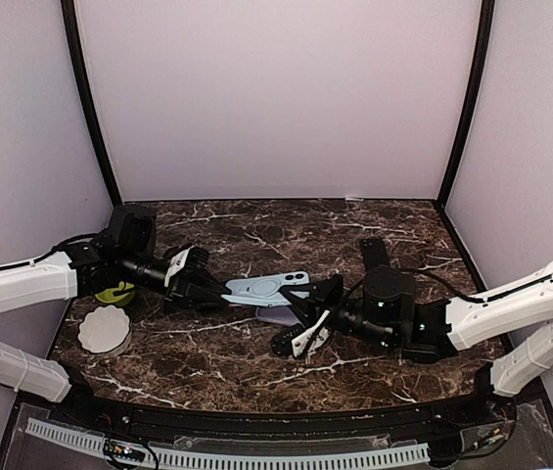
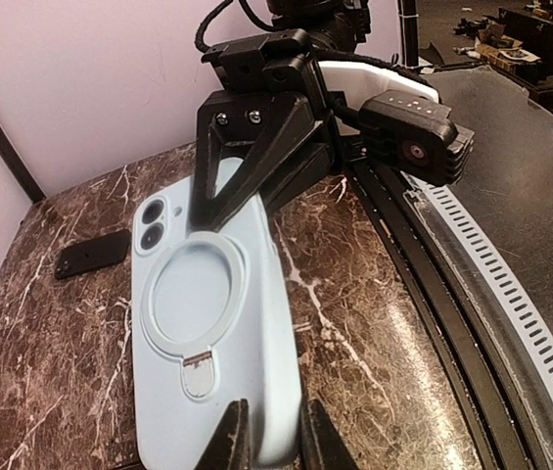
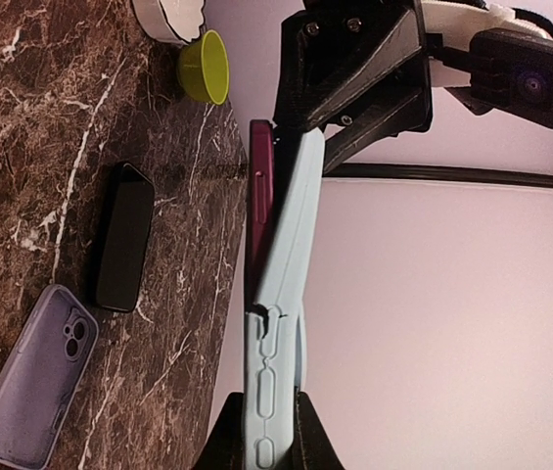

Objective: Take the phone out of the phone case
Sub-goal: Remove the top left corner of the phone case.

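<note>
A light blue phone case (image 1: pixel 266 287) with a ring stand on its back (image 2: pixel 198 294) hangs above the table between both grippers. My left gripper (image 2: pixel 274 446) is shut on one end of it, at a corner. The right gripper (image 3: pixel 268 441) is shut on the other end. Seen edge-on in the right wrist view, the case (image 3: pixel 281 323) bends away from a dark red phone (image 3: pixel 259 196). The phone's far end stands out of the case beside the left gripper (image 3: pixel 300 137). From above, the left gripper (image 1: pixel 219 292) and right gripper (image 1: pixel 300 305) face each other.
A lavender case (image 3: pixel 36 382) lies on the marble table (image 1: pixel 217 352) under the held one, next to a black phone (image 3: pixel 124 235). A green bowl (image 1: pixel 115 292) and a white scalloped dish (image 1: pixel 105 329) sit at the left. Walls enclose three sides.
</note>
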`<state>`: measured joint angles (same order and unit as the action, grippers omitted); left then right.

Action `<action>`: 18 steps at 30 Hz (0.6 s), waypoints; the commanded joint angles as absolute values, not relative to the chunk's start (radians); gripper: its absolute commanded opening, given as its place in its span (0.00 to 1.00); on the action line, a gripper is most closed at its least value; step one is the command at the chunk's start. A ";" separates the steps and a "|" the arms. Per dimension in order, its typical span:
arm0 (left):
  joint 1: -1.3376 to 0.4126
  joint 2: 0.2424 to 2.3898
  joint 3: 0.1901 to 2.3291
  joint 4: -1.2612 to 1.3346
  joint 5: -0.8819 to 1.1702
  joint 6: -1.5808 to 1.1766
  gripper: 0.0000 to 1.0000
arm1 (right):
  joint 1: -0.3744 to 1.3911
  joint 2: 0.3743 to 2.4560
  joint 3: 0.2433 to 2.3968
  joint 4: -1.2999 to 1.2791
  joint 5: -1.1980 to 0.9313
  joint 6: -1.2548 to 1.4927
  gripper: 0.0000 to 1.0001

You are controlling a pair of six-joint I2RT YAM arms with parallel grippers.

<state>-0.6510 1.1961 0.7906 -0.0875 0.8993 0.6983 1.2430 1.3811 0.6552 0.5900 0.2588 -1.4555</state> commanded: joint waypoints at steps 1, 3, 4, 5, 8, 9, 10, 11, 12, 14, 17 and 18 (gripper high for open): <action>-0.664 1.183 0.781 -0.156 0.898 0.638 0.04 | 1.255 1.352 0.691 0.801 0.298 -1.441 0.00; -0.664 1.183 0.781 -0.154 0.894 0.633 0.05 | 1.255 1.354 0.695 0.794 0.303 -1.430 0.00; -0.665 1.184 0.781 -0.152 0.889 0.633 0.05 | 1.255 1.354 0.698 0.786 0.306 -1.419 0.00; -0.666 1.184 0.781 -0.153 0.886 0.632 0.06 | 1.255 1.353 0.703 0.772 0.309 -1.408 0.00; -0.665 1.181 0.780 -0.143 0.863 0.631 0.10 | 1.255 1.342 0.707 0.735 0.310 -1.380 0.00; -0.665 1.179 0.778 -0.138 0.855 0.625 0.13 | 1.255 1.335 0.705 0.718 0.307 -1.371 0.00; -0.666 1.178 0.777 -0.131 0.837 0.621 0.14 | 1.255 1.328 0.705 0.698 0.300 -1.357 0.00; -0.665 1.178 0.776 -0.128 0.826 0.619 0.18 | 1.255 1.319 0.707 0.666 0.295 -1.338 0.00; -0.665 1.178 0.775 -0.120 0.798 0.614 0.19 | 1.255 1.308 0.712 0.631 0.285 -1.311 0.00; -0.664 1.180 0.777 -0.107 0.750 0.606 0.22 | 1.255 1.279 0.725 0.549 0.249 -1.246 0.00; -0.664 1.184 0.782 -0.092 0.703 0.597 0.25 | 1.255 1.248 0.740 0.455 0.213 -1.171 0.00; -0.664 1.183 0.783 -0.089 0.690 0.592 0.25 | 1.254 1.240 0.740 0.437 0.206 -1.155 0.00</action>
<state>-0.6769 1.1919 0.7902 -0.0723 0.8047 0.6491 1.2446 1.3254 0.6796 0.4377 0.2501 -1.2736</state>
